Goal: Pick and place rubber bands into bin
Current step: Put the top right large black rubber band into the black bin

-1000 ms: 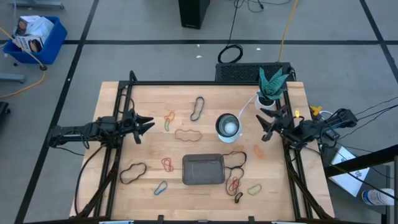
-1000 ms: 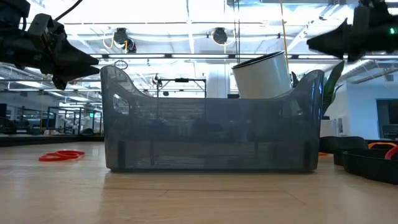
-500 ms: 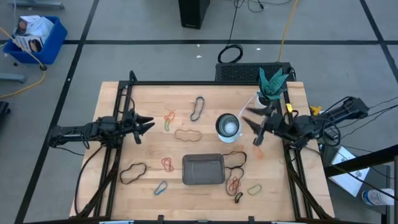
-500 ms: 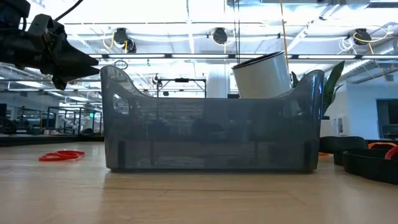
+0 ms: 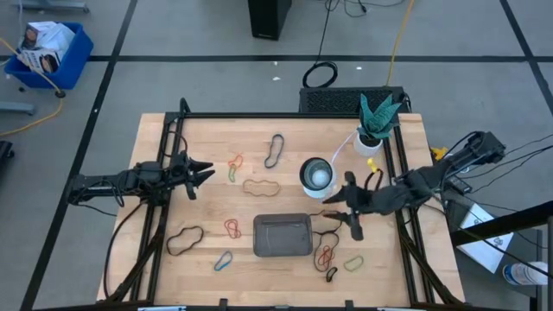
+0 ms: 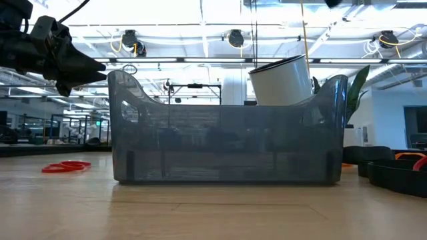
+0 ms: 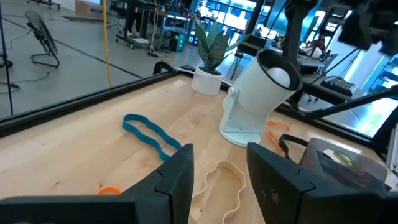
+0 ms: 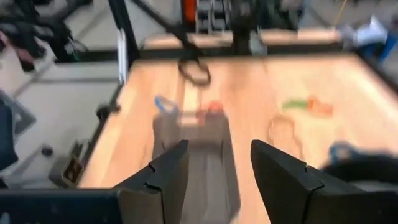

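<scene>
My right hand (image 5: 347,212), fingers apart and empty, hangs just right of the bin (image 5: 282,236), beside the white cup (image 5: 316,175); I could knock it. Rubber bands (image 5: 327,253) ring the bin, thin, easily missed. Left hand (image 5: 200,174) waits apart.

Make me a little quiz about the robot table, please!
1. True or false: the bin already has rubber bands in it.
2. Which gripper is nearer the bin? A) the left gripper B) the right gripper
3. Fill in: the tan band lies between the bin and the ____ band at the far side.

Key
1. False, it looks empty.
2. B; the left one waits, open, at the table's left side.
3. Teal.
</scene>
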